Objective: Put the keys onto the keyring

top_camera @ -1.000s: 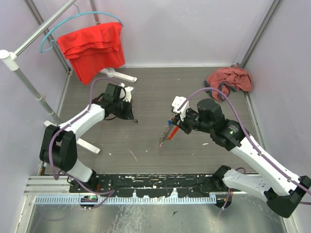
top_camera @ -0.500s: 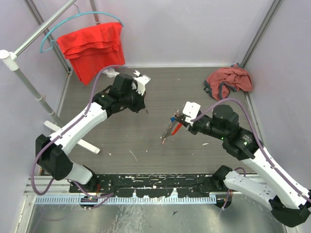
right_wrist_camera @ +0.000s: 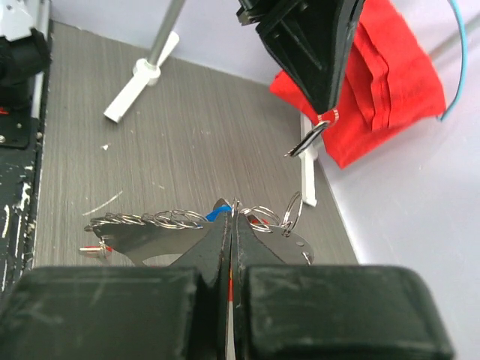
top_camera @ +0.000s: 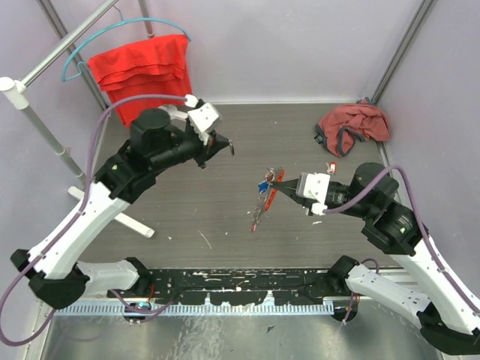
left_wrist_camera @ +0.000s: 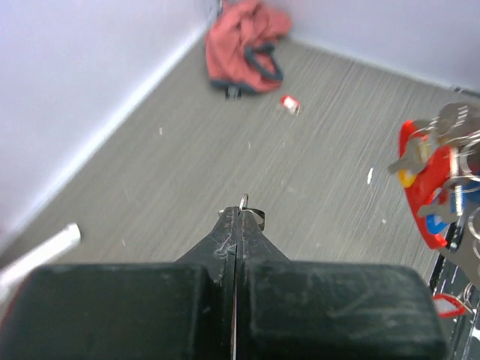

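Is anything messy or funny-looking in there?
A pinkish-red cloth lies crumpled in the far right corner of the table, while the red cloth hangs neatly. A small red-and-white tag lies loose nearby.

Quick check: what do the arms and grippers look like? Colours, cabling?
Left arm and right arm have white link shells, black joint housings and black bases. A loose purple cable runs along each. Left gripper and right gripper have black, tapered fingers, scuffed in the wrist views.

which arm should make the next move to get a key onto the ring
Left, probably: the left gripper pinches a small metal ring aimed toward the keyring, which the right gripper holds up.
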`<state>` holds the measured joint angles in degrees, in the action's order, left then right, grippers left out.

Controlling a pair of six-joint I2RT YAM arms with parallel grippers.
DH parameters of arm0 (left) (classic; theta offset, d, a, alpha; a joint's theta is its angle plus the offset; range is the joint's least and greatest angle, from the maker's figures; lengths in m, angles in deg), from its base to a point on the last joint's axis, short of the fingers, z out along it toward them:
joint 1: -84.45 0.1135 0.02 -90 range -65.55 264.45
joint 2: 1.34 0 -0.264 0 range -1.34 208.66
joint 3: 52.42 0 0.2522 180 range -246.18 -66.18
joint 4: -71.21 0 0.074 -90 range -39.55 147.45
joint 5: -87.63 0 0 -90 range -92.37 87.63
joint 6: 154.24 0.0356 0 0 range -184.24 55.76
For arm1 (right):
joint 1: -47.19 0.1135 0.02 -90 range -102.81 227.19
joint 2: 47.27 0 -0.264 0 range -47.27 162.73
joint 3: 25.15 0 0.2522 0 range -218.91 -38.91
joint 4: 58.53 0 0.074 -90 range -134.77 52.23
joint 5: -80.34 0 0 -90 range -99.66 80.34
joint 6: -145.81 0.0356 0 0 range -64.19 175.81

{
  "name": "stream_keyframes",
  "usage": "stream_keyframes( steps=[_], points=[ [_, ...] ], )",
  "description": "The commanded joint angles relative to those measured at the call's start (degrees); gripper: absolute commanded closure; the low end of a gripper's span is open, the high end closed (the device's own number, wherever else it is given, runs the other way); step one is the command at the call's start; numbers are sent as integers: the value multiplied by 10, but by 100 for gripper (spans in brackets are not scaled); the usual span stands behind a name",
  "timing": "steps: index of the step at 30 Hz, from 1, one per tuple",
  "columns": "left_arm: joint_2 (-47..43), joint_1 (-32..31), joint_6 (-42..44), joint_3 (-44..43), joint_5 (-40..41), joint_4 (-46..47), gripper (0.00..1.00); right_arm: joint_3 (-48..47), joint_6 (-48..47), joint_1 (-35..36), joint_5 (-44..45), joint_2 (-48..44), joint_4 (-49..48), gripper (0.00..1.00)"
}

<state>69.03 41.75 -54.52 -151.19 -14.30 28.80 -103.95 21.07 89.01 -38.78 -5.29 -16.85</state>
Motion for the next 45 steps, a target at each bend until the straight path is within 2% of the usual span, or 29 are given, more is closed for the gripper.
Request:
stream_keyframes(
  steps=[1, 8, 16, 25, 31, 39, 45],
  points=[
    [-59, -7, 37, 17, -86, 98, 100, -46, -18, -1, -74, 4, -28, 99],
    [-101, -7, 53, 11, -198, 124, 100, -62, 26, -1, -131, 12, -68, 99],
    [-115, -7, 68, -4, -253, 113, 100, -82, 117, -2, -196, 42, -142, 99],
    [-126, -7, 81, -14, -320, 97, 100, -96, 285, -1, -228, 87, -244, 99],
    [-142, -7, 91, -17, -345, 86, 100, -95, 322, -1, -245, 106, -281, 99],
    [-152, -7, 100, -23, -363, 65, 100, -114, 363, -1, -251, 134, -287, 99],
    [-148, -6, 104, -29, -367, 52, 100, -149, 372, -1, -287, 163, -244, 99]
  ],
)
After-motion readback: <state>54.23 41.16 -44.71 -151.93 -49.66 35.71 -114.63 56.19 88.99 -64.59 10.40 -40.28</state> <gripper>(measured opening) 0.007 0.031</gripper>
